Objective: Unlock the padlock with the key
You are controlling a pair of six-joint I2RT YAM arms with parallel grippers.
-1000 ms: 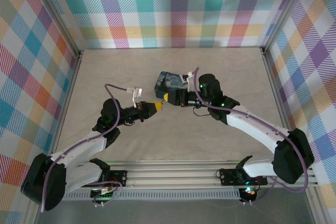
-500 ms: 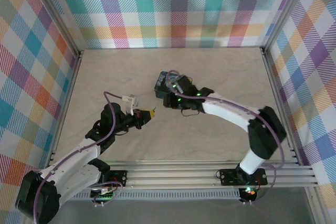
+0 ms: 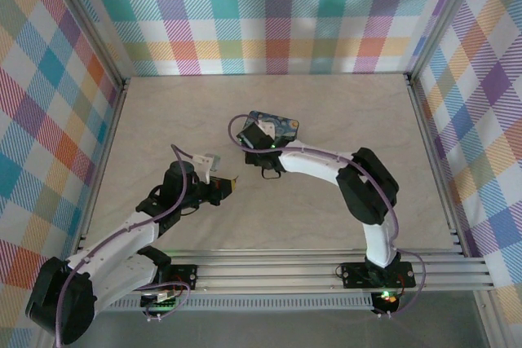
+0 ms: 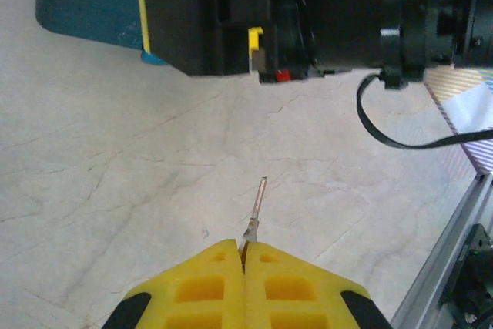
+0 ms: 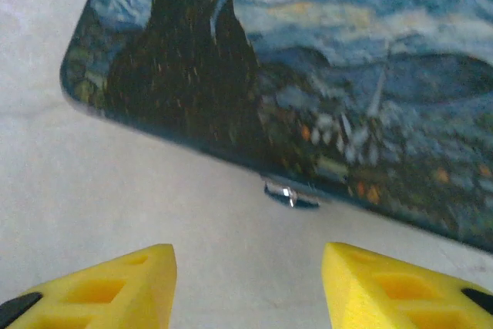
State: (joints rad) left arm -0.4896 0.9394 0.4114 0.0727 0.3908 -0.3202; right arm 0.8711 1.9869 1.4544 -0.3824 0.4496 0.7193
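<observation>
Your left gripper [image 4: 243,250] has its two yellow fingers pressed together, and they are clamped on the key [image 4: 256,204]. Only the thin metal shaft of the key comes out between the fingertips, and it points toward the box [image 3: 273,125]. From the top camera you see this gripper on the near left side of the box, a little apart from it, low over the table [image 3: 367,120].

Your right gripper [image 5: 246,267] has its fingers apart and nothing is between them. It stands just beside the near edge of the box and faces it. The lid of the box has a dark blue painting of a night sky, and in the right wrist view the lid is above the two fingertips.

At the near edge of the box, between the lines of the two right fingers, there is a small metal piece [image 5: 289,193]. It is blurred, so I cannot tell you if this is the padlock or only a clasp.

In the left wrist view the dark body of the right arm [image 4: 308,13] is between the key and the box, and a black cable [image 4: 385,125] hangs from it.
</observation>
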